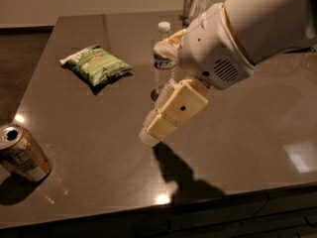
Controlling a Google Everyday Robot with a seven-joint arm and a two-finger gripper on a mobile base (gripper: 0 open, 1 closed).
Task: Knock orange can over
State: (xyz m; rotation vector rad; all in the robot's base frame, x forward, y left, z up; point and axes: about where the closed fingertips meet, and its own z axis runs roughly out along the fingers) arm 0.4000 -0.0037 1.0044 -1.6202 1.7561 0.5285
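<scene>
The orange can (22,153) stands upright near the table's front left corner, its silver top open. My gripper (154,90) hangs above the middle of the table, well to the right of the can and not touching it. Its cream fingers are spread apart and hold nothing. The lower finger (171,110) points down and left toward the table top. The upper finger (168,39) partly covers the water bottle behind it. The white arm fills the upper right of the view.
A clear plastic water bottle (162,63) stands just behind the gripper. A green snack bag (96,63) lies at the back left. A clear glass cup (195,5) stands at the far edge. The dark table (99,133) ends close in front and to the left of the can.
</scene>
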